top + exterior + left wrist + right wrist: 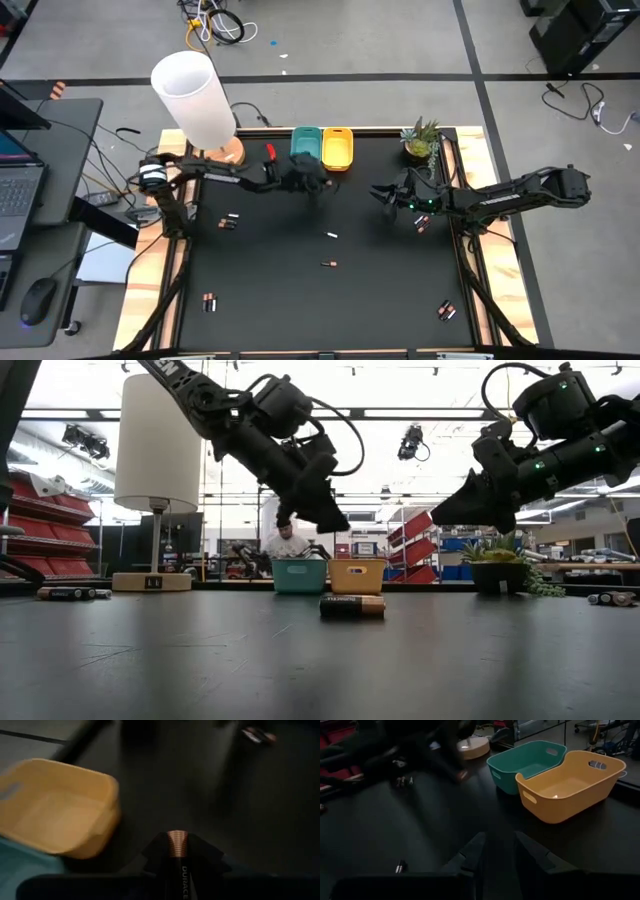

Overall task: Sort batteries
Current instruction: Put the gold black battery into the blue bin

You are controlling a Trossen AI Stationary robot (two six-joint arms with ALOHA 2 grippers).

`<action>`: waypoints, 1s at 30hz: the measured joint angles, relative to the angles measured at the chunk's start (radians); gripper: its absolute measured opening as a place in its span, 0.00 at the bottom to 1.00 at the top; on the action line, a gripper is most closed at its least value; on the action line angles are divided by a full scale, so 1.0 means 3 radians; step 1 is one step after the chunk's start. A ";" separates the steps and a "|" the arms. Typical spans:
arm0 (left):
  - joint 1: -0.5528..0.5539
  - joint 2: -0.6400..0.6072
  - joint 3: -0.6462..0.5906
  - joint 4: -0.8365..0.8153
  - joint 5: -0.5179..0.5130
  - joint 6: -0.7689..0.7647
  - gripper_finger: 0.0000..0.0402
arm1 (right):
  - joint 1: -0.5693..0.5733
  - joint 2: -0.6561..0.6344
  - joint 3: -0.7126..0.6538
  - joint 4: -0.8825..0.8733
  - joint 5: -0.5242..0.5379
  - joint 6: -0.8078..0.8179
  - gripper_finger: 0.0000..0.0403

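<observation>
Battery (pixel 177 851) in left hand (pixel 178 865)

Two bins are seen on the desk (pixel 260 300): one teal bin (pixel 305 143) and one yellow bin (pixel 338 147). About ten batteries (pixel 328 264) are counted lying on the desk, though some are too small to be sure. One more battery (pixel 177 851) is held. One lamp (pixel 195 98) and one plant (pixel 421 139) are seen.

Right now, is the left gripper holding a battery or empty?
Holding one. In the left wrist view the left gripper is shut on a battery, copper end forward, beside the yellow bin.
</observation>
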 joint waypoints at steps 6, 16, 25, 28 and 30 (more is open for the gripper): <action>0.0494 -0.0076 0.0002 0.0029 -0.0001 0.0132 0.19 | -0.0003 0.0000 0.0000 0.0005 0.0018 0.0000 0.21; 0.0970 -0.0047 0.0003 -0.0023 0.0177 0.0299 0.19 | -0.0009 0.0000 0.0000 -0.0003 0.0144 0.0000 0.21; 0.1053 0.0060 0.0001 -0.0056 0.0221 0.0519 0.19 | -0.0009 0.0000 0.0000 -0.0018 0.0381 0.0061 0.22; 0.1053 0.0095 0.0002 -0.0052 0.0236 0.0594 0.21 | -0.0009 0.0000 0.0000 -0.0037 0.0382 0.0062 0.22; 0.1053 0.0136 0.0003 0.0003 0.0236 0.0641 0.22 | -0.0009 0.0001 0.0000 -0.0044 0.0383 0.0062 0.22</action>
